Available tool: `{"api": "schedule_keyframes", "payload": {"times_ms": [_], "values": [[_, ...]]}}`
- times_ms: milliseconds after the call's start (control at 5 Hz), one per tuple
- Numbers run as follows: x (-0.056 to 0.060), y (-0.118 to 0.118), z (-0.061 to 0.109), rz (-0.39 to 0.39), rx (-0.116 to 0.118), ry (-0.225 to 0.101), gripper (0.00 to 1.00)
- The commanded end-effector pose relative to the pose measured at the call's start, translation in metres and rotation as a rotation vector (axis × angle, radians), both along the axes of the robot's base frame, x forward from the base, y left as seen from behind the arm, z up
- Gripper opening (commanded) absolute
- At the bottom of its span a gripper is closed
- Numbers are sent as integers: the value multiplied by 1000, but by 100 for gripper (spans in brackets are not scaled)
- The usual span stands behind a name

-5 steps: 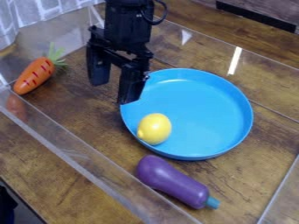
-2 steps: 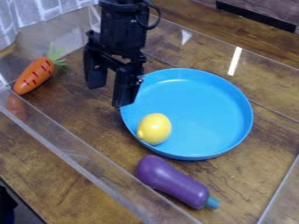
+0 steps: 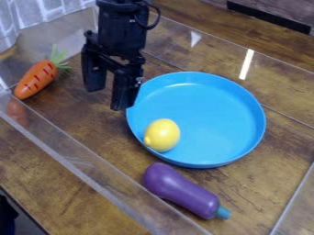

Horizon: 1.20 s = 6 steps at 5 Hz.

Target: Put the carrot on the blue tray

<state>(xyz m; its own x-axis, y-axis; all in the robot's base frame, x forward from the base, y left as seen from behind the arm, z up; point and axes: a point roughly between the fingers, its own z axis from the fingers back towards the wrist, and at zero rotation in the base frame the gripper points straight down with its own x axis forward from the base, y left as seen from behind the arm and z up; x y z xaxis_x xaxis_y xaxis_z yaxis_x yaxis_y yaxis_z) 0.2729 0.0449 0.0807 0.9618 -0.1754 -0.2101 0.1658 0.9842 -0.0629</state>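
The carrot (image 3: 37,79) lies on the wooden surface (image 3: 86,138) to the left of the pincer (image 3: 106,84), a little apart from it, with the green top pointing toward the far side and toward the arm. It is not yet on the blue tray (image 3: 227,115), which sits on the other side of the pincer, its rim just beside the nearer finger. I think the arm stands here because it is between the two things of the task and must go to the carrot first.

A yellow lemon (image 3: 162,134) rests inside the tray, near the front rim, and a purple eggplant (image 3: 182,191) lies on the surface in front of the tray; both are to the right and nearer to me than the pincer.

The pincer points nearly straight down, low over the surface. Its two dark fingers are wide apart, so it is released. Nothing is between them and I see no contact with the carrot or the tray.
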Motion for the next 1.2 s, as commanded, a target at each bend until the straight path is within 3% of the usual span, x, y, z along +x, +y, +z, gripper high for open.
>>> {"api": "schedule_keyframes", "payload": {"times_ms": [0, 600, 1000], "values": [[2, 9, 4, 8, 4, -27, 100], [-3, 24, 1, -37, 8, -15, 100], [-9, 38, 3, -54, 23, -20, 100]]}}
